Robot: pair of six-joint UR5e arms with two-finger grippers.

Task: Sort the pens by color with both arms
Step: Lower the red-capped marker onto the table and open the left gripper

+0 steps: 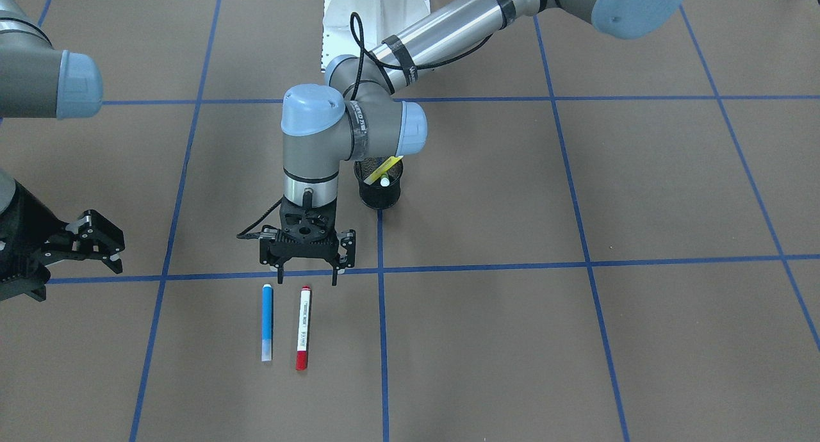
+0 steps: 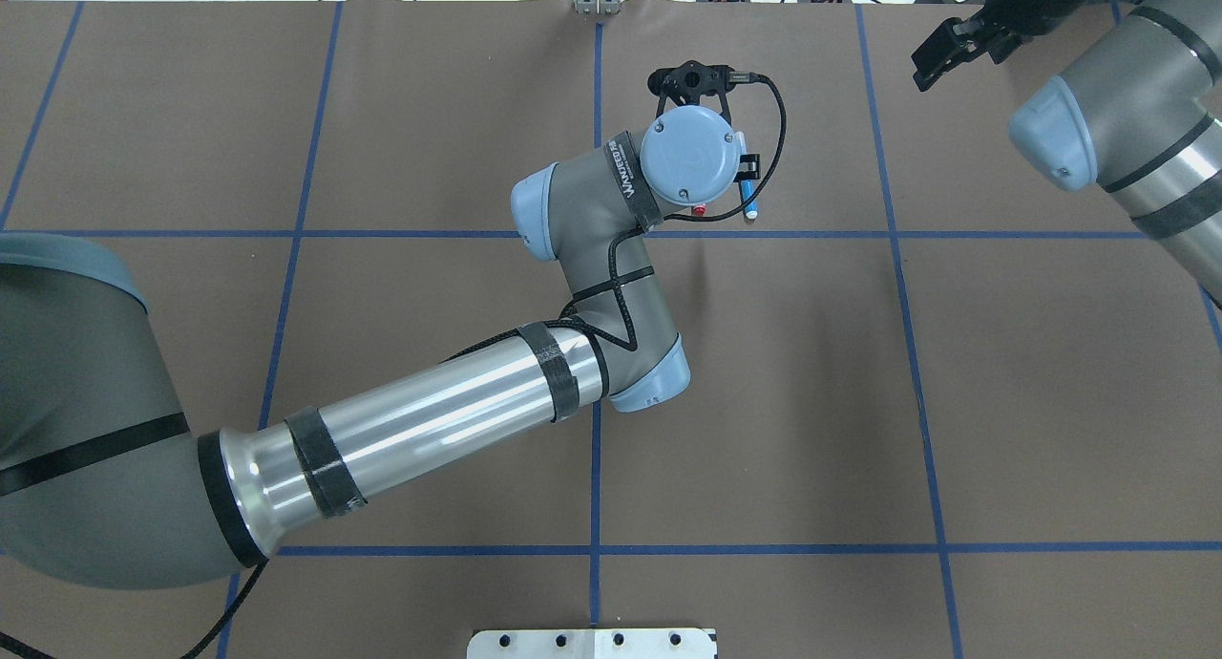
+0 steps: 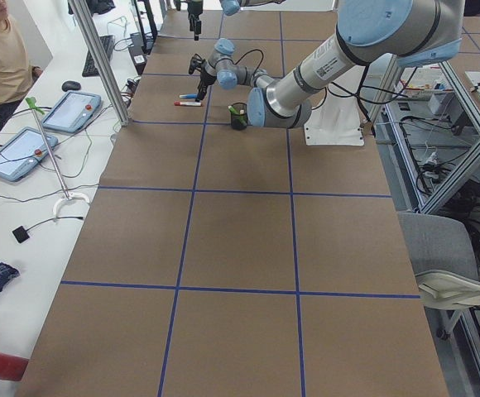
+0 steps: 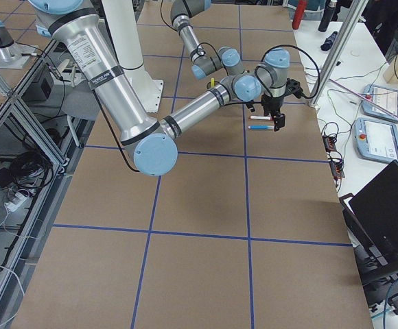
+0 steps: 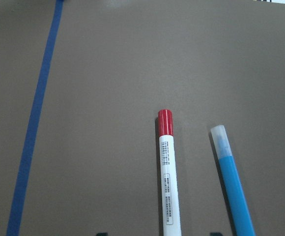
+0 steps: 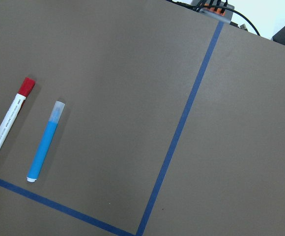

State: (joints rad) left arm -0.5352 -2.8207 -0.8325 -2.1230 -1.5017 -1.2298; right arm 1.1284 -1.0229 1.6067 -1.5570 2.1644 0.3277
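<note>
**brown table, two pens just beyond the spread left gripper**

brown paper covers the table (image 1: 576, 352), and the two pens not yet sorted lie flat on it, side by side and apart: the blue pen (image 1: 267, 322) and the white red-capped pen (image 1: 303, 327). both lie just past the blue tape line (image 1: 487, 267), on the far side from the robot's base. their long axes are parallel and run near to far. the red cap and the blue pen's pale end both point far, away from the robot.

the left gripper (image 1: 307, 277) hangs fingers down over the tape line, spread and empty. the pens' near ends lie just beyond its fingertips. in the left wrist view the red-capped pen runs out from between the two fingertips, while the blue pen sits to its right, about in line with the right fingertip. the opening runs left to right, across the barrels, so it looks as if a short move far and a descent would straddle the red-capped pen.

the right gripper (image 1: 102, 243) is well apart on the right, raised, looking spread and holding nothing, so the left arm is the nearer one.

near the robot, a black mesh cup (image 1: 380, 195) stands upright with a yellow highlighter (image 1: 386, 167) in it.
</note>
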